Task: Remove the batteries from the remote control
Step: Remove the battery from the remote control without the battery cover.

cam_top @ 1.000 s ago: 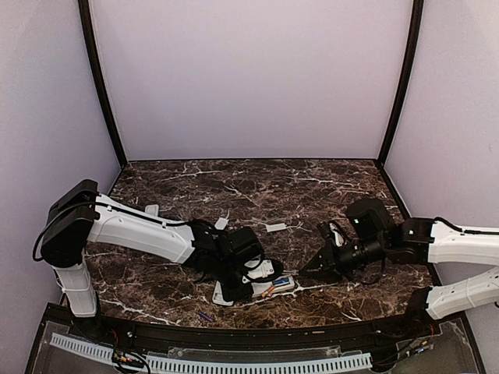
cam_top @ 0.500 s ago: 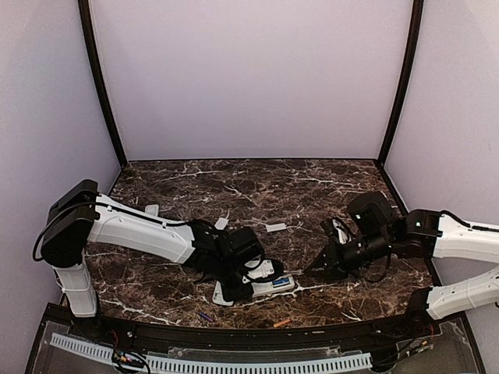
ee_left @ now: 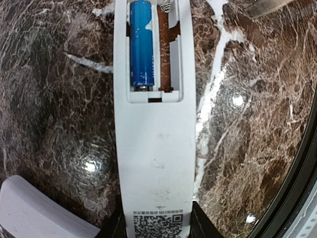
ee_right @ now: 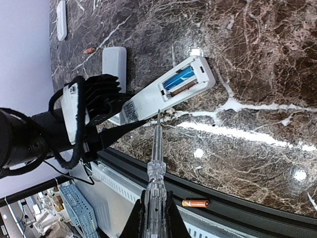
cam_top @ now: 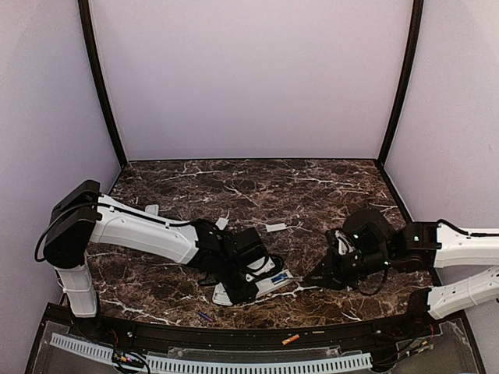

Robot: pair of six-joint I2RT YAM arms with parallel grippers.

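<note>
Prying out the last cell looked to be the step in hand; the white plastic remote control (ee_left: 154, 148) lay on the dark marble table (cam_top: 234, 187), bay open, one blue cylindrical battery (ee_left: 142, 44) beside an empty slot, an orange battery (ee_right: 194, 203) off on the black front rim (cam_top: 234, 336); the left end effector (cam_top: 238, 287), arm stretched low, pinched the remote's lower end; the right end effector (ee_right: 151, 210), clamped on a clear-handled screwdriver (ee_right: 156, 144), aimed its tip beside the remote; next, that tip would need to hook under the blue cell.
</note>
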